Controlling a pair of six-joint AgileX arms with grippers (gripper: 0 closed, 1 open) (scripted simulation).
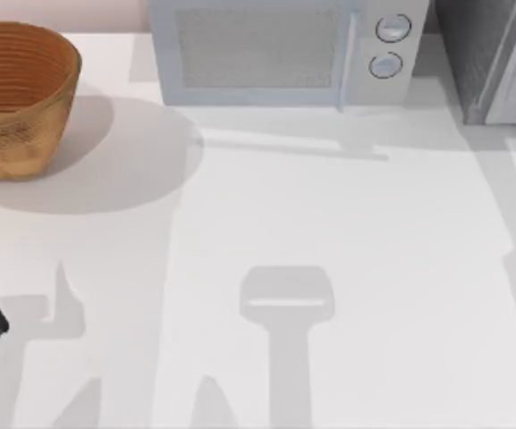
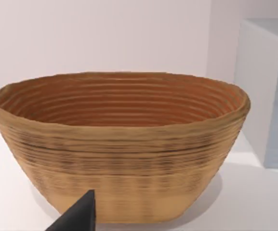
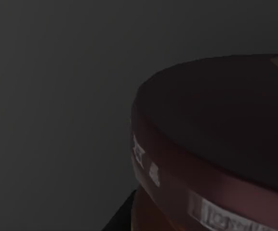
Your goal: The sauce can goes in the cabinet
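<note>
The counter is a smooth, matt white surface. At its far left corner the basket looks woven from tan fibre, ribbed in coils, rough and dull. The microwave along the far edge has a smooth pale casing with a fine mesh door. The cabinet at the far right corner shows a speckled dark grey side. The sauce can has a smooth, faintly glossy maroon top.

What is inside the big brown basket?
Nothing shows inside the basket, just its ribbed inner wall in the left wrist view; the very bottom is hidden behind its near rim.
</note>
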